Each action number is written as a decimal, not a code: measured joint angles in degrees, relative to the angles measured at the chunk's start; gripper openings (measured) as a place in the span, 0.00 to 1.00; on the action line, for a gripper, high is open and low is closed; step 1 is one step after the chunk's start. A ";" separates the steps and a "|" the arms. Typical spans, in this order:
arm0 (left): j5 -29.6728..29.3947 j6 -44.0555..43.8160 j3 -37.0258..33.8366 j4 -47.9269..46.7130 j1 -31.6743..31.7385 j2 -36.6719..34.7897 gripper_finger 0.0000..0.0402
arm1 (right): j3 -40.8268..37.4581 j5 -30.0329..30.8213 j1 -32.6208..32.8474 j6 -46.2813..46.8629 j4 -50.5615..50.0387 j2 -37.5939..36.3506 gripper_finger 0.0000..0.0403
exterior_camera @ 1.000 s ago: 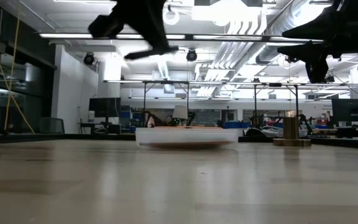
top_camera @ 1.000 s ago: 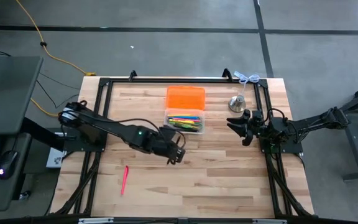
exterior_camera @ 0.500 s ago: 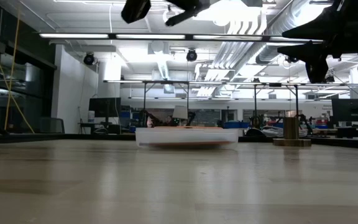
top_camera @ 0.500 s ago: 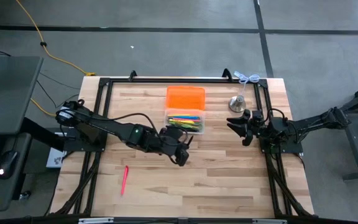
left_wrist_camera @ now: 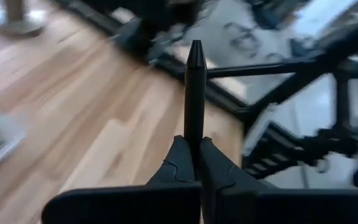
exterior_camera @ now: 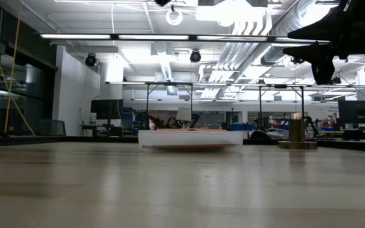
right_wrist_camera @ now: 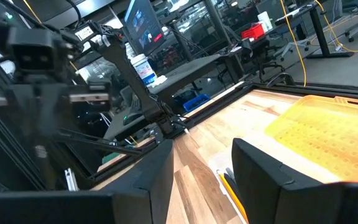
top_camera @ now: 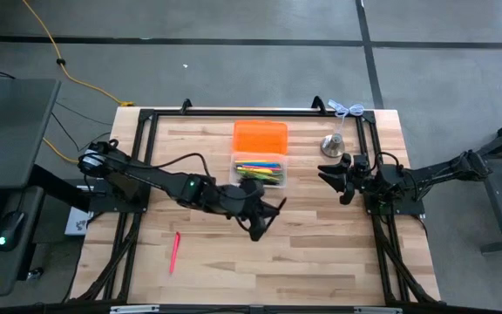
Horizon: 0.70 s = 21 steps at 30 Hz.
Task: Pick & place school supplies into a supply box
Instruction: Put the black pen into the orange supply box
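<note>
My left gripper [top_camera: 264, 218] hovers above the middle of the table, just near of the supply box, shut on a black pen [left_wrist_camera: 195, 93] that lies across its fingers. The clear supply box [top_camera: 258, 170] rests flat on the table with several coloured pens inside; the low view shows it too [exterior_camera: 190, 139]. A pink pen [top_camera: 174, 251] lies on the wood at the near left. My right gripper [top_camera: 334, 179] waits open by the right frame, level and above the table. My left gripper pinches the black pen partway along its length between the two fingertips [left_wrist_camera: 179, 163]. The pen lies across the fingers and sticks out on both sides of them. It is lifted clear of the table, slanting from near left to far right.
An orange rectangular piece [top_camera: 260, 137] lies just beyond the box. A silver bell [top_camera: 332, 144] stands at the far right, close to my right gripper. A black frame [top_camera: 138, 157] borders the tabletop. Bare wood stretches across the near half.
My left gripper has risen out of the low view's top and gone a little toward the table's right edge. It has tipped up from pointing steeply down to a slant and has rolled, staying shut on the black pen, which has swung up with it.
</note>
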 joint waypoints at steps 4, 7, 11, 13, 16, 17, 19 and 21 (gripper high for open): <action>4.02 4.22 0.00 6.91 0.00 0.00 0.04 | 0.00 0.00 0.00 0.00 0.00 0.00 0.35; 6.05 6.79 0.00 10.86 0.00 0.00 0.06 | 0.00 0.00 0.00 0.00 -0.02 0.00 0.35; 9.29 9.11 0.00 15.53 0.00 0.00 0.06 | 0.00 0.00 0.00 0.00 -0.02 0.00 0.35; 9.58 9.14 0.00 15.66 0.00 0.00 0.07 | 0.00 0.00 0.00 0.00 -0.02 0.00 0.35; 9.56 9.10 0.00 15.48 0.00 0.00 0.07 | 0.00 0.00 0.00 0.00 -0.02 0.00 0.35; 9.55 9.09 0.00 15.31 0.00 0.00 0.07 | 0.00 0.00 0.00 0.00 -0.02 0.00 0.35; 9.15 9.05 0.00 13.98 0.00 0.00 0.07 | 0.00 0.00 0.00 0.00 -0.02 0.00 0.35; 7.57 8.13 0.00 11.56 0.00 0.00 0.07 | 0.00 0.00 0.00 0.00 -0.02 0.00 0.35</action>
